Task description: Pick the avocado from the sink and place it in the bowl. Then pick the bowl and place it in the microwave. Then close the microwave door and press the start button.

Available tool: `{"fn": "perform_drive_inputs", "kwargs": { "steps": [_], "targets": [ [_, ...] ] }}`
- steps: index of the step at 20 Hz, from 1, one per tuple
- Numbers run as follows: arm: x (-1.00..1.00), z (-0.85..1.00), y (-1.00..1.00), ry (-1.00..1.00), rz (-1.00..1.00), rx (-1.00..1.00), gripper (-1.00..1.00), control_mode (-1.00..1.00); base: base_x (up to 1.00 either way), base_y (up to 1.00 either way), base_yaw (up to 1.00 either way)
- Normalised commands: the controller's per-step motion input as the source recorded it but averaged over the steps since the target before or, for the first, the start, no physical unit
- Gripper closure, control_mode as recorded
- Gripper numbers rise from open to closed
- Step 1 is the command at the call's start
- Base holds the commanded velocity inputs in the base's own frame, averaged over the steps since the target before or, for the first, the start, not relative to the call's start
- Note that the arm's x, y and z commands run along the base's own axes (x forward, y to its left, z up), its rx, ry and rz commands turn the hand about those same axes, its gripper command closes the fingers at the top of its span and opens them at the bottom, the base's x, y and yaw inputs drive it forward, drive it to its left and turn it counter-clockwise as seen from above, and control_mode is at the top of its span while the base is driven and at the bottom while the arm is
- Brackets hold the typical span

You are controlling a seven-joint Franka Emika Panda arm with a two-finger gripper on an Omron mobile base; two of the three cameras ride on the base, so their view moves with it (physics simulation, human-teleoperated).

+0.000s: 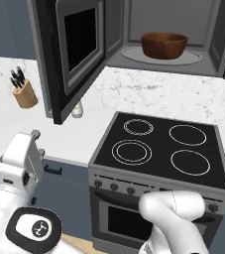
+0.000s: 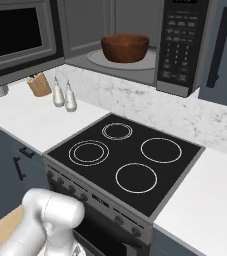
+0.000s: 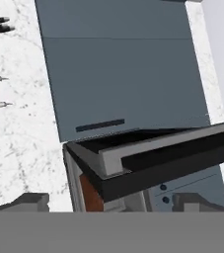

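Leftmost, the wide dark grey microwave door (image 1: 77,52) with its black window stands swung open above the white worktop (image 1: 15,124). Toward 3 o'clock of it, the round reddish-brown wooden bowl (image 1: 163,44) sits on the glass turntable inside the dark grey built-in microwave (image 2: 182,45). From the hand camera, the door's edge (image 3: 158,158) lies at 12 o'clock of the gripper (image 3: 111,202), its long axis running crosswise. The gripper's dark fingertips (image 3: 32,201) sit wide apart, holding nothing. Closing probably needs a sideways push.
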Motion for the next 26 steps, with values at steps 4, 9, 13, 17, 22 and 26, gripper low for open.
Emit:
{"fn": "perform_drive_inputs", "kwargs": {
  "steps": [4,9,13,17,22,26],
  "targets": [
    [0.78,-0.09,0.63,0.00,-0.14,0.00,-1.00,-1.00,0.00,0.00,0.00],
    [0.64,-0.02,0.28,0.00,-0.11,0.00,-1.00,-1.00,0.00,0.00,0.00],
    [0.71,0.00,0.01,0.00,-0.09,0.00,-1.00,-1.00,0.00,0.00,0.00],
    [0.63,0.00,0.00,0.00,-0.07,0.00,-1.00,-1.00,0.00,0.00,0.00],
    [0.50,0.00,-0.20,-0.03,-0.06,0.00,-1.00,-1.00,0.00,0.00,0.00],
    [0.46,0.17,-0.42,-0.02,-0.01,0.05,-1.00,-1.00,0.00,0.00,0.00]
  ]
}}
